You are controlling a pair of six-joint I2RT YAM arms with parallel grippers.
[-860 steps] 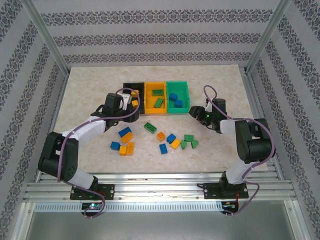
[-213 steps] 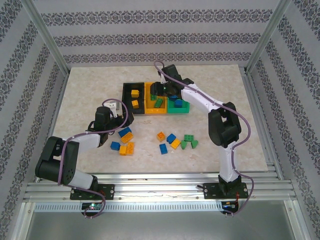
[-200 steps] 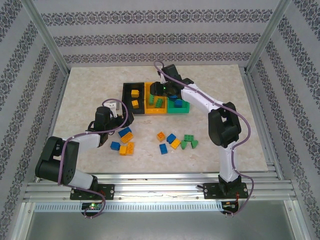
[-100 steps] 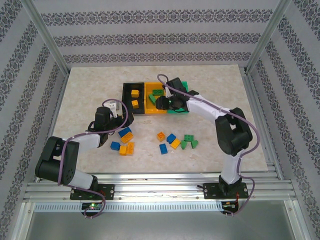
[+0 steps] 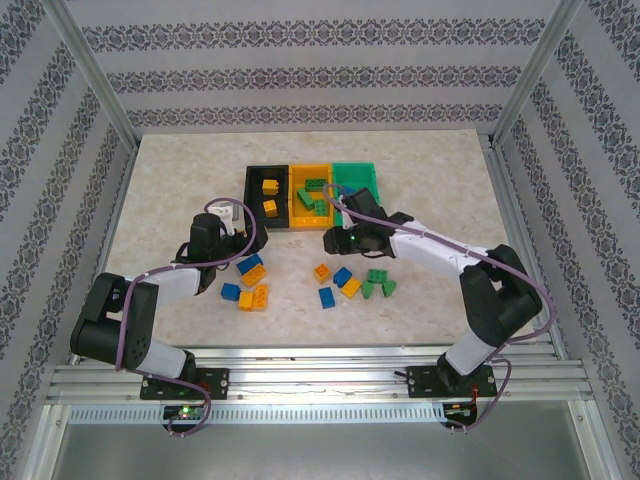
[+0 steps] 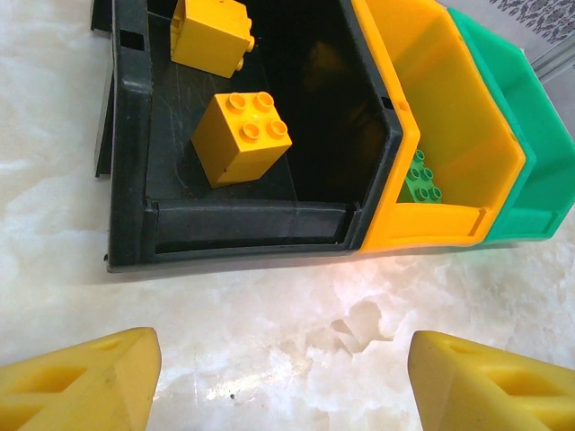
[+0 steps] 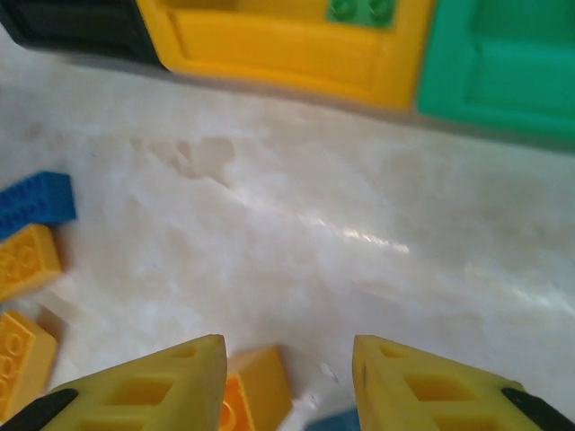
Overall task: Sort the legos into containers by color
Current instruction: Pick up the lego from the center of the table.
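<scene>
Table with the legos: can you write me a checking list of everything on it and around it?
Surface: pale marble-look table, flat.
Job's things: black bin holds two yellow legos; orange bin holds green legos; green bin joined beside it; loose legos in blue, green and yellow lie nearer the arms.
Clutter: nothing seen.
Grippers: left gripper open, facing the black bin; right gripper open, low over the loose legos.
Cables: purple cables loop along both arms.
Surroundings: metal frame, patterned walls.

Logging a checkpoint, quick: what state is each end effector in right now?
Left end effector: open wide, holding nothing.
Right end effector: open with a narrower gap, holding nothing.
</scene>
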